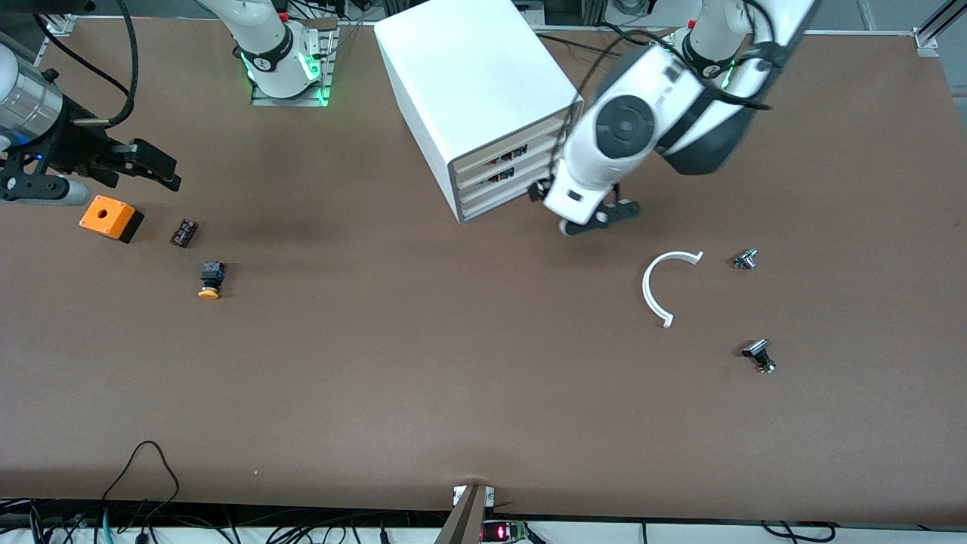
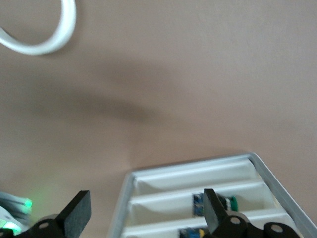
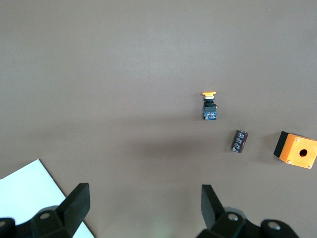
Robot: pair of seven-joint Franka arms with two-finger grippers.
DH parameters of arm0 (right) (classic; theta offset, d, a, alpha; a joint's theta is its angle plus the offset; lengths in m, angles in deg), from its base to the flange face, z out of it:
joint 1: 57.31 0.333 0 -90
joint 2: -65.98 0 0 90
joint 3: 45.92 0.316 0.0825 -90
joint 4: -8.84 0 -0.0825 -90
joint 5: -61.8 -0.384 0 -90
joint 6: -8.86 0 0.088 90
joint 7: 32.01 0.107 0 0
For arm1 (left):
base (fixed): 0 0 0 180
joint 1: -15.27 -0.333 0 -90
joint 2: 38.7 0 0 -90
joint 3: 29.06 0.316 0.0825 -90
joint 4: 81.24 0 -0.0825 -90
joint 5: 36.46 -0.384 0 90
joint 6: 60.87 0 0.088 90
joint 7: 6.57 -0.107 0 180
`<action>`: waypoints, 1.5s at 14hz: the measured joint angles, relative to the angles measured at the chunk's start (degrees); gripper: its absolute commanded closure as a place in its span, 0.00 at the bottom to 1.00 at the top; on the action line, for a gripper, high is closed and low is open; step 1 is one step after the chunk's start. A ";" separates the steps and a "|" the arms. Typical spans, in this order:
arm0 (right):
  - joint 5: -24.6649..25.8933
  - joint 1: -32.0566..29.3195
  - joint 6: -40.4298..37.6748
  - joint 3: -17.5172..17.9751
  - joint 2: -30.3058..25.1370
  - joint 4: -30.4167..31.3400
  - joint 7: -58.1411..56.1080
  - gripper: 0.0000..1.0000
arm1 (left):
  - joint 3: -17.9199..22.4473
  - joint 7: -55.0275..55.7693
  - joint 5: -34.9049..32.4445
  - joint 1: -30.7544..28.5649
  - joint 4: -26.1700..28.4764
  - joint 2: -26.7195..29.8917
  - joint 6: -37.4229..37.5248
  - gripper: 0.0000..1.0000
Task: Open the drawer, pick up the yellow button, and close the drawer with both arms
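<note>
The white cabinet (image 1: 476, 91) stands at the table's back middle, its four drawers all shut. The uppermost drawer (image 1: 508, 149) is flush with the front. My left gripper (image 1: 600, 219) is open and empty, high in front of the drawer fronts at the corner toward the left arm's end. In the left wrist view its fingers (image 2: 79, 214) straddle the left edge of the cabinet's front (image 2: 198, 173). The button (image 1: 210, 281), yellow cap on a black body, lies on the table toward the right arm's end and shows in the right wrist view (image 3: 209, 105). My right gripper (image 1: 162, 172) is open and empty above the table there.
An orange box with a hole (image 1: 110, 217) and a flat black component (image 1: 183, 232) lie near the button. A white curved piece (image 1: 690, 258), a small metal part (image 1: 745, 259) and a black part (image 1: 759, 355) lie toward the left arm's end.
</note>
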 measured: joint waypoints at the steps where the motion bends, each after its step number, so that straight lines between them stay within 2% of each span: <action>1: 0.00 0.00 -0.22 0.05 -0.20 0.04 0.00 0.01 | 0.03 -4.14 -1.76 -2.12 -1.78 0.01 2.40 0.00; 4: 0.00 0.00 -0.39 0.32 -0.42 0.13 -0.35 0.01 | 0.07 -15.40 -5.67 -7.55 -6.86 0.35 8.28 0.00; 8: 0.34 -0.01 -0.38 0.71 -0.49 0.13 -5.82 0.01 | 1.03 -30.63 -6.21 -14.13 -12.83 1.82 13.11 0.00; 10: 1.29 -0.10 -0.35 0.68 -1.06 0.24 -8.11 0.01 | 6.27 -36.91 -6.21 -12.86 -13.81 3.82 13.20 0.00; 13: 2.40 -0.41 -0.10 0.45 -3.58 2.13 -8.51 0.01 | 17.69 -44.97 -6.20 -6.93 -13.82 8.16 13.22 0.00; 15: 2.56 -0.52 -0.06 0.33 -4.42 2.85 -8.51 0.01 | 23.27 -48.34 -6.20 -4.52 -12.25 11.48 12.01 0.00; 17: 2.72 -0.53 -0.04 0.31 -4.44 3.14 -8.51 0.01 | 28.15 -49.65 -6.20 -2.31 -7.43 15.11 5.73 0.00; 19: 2.74 -0.53 0.10 0.31 -4.30 3.46 -8.54 0.01 | 30.64 -49.77 -5.57 -1.48 -1.86 17.94 0.12 0.00; 21: 2.74 -0.54 0.16 0.31 -4.11 3.63 -8.54 0.01 | 32.89 -50.93 -1.96 -0.68 2.09 20.67 -1.16 0.00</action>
